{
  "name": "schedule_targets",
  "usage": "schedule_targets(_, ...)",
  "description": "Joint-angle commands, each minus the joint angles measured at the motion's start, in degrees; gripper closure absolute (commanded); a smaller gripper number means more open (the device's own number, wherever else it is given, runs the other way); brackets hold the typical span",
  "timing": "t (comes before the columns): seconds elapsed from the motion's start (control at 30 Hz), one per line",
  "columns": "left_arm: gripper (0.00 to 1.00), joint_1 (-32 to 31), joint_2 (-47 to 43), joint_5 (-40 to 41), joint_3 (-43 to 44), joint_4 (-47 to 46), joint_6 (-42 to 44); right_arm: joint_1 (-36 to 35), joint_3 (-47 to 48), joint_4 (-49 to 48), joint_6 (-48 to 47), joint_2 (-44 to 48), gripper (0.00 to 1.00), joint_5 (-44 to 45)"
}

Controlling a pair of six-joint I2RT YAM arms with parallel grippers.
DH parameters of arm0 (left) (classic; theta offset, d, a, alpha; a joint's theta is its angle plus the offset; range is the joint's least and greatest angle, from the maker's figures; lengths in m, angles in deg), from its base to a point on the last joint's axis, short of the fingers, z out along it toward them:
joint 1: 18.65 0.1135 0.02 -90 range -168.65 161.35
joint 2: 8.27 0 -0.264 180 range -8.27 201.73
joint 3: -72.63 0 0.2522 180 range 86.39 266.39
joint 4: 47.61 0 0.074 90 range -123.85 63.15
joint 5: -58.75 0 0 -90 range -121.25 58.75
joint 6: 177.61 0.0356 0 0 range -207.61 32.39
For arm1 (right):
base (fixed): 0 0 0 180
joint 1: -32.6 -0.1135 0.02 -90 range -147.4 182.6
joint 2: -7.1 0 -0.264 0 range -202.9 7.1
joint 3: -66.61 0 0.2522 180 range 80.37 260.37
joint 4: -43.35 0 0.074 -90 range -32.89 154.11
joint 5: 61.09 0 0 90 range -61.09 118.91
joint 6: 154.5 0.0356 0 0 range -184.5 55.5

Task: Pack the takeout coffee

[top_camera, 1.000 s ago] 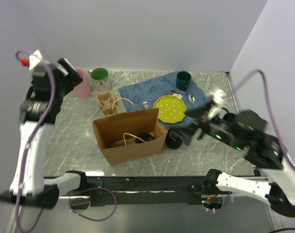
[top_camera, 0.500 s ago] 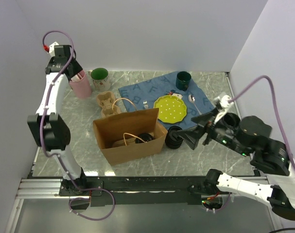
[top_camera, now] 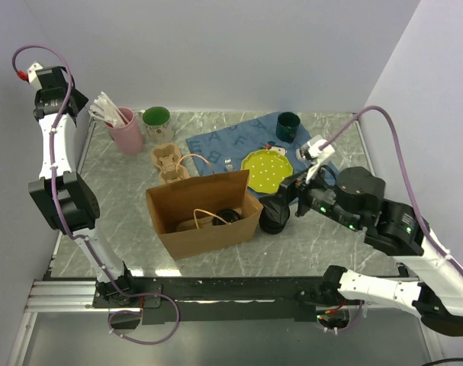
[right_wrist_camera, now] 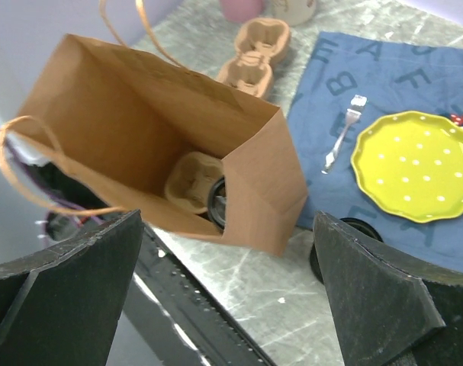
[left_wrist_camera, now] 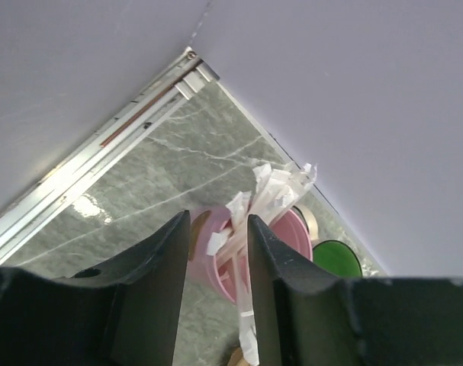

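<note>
One takeout coffee cup (top_camera: 273, 217), black and lidded, stands on the table just right of the open brown paper bag (top_camera: 204, 229). A second black cup (right_wrist_camera: 217, 200) sits inside the bag (right_wrist_camera: 139, 114) in a tan carrier (right_wrist_camera: 187, 183). My right gripper (top_camera: 286, 200) hangs over the outside cup (right_wrist_camera: 355, 226) and the bag's corner, jaws wide and empty (right_wrist_camera: 229, 221). My left gripper (left_wrist_camera: 218, 225) is high at the back left corner, its fingers (left_wrist_camera: 170, 259) a narrow gap apart, nothing between them, the pink cup far below.
A pink cup (top_camera: 128, 133) of paper-wrapped sticks and a green-lined mug (top_camera: 156, 120) stand at the back left. A spare tan carrier (top_camera: 166, 162) lies behind the bag. The blue letter cloth (top_camera: 216, 143) holds a yellow plate (top_camera: 267, 169), fork (right_wrist_camera: 342, 137) and dark green mug (top_camera: 287, 126).
The left arm has come down and swung to the back left corner while its jaws narrowed. The right gripper has barely moved, over the black cup beside the bag, still wide.
</note>
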Motion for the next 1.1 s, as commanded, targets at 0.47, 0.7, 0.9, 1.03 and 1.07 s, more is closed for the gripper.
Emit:
schedule_targets(0.47, 0.65, -0.05, 1.31, -4.19, -4.34, -7.11, -2.11, 0.2, 3.76, -3.53, -4.68, -3.43, 0.0, 3.52)
schedule_targets(0.7, 0.66, -0.05, 2.9, -3.92, -3.46, -6.93, -2.2, 0.29, 3.94, -3.62, -5.3, -3.87, 0.0, 4.4)
schedule_targets(0.9, 0.67, -0.05, 3.25, -3.75, -3.28, -6.93, -2.9, 0.2, 4.73, -3.44, -5.39, -4.4, 0.0, 4.75)
schedule_targets(1.03, 0.69, -0.05, 3.78, -4.1, -3.02, -7.19, -2.81, 0.28, 4.56, -3.79, -5.39, -4.57, 0.0, 5.02)
schedule_targets(1.07, 0.74, -0.05, 3.87, -4.19, -2.93, -7.37, -2.73, 0.29, 4.56, -3.79, -5.39, -4.49, 0.0, 5.02)
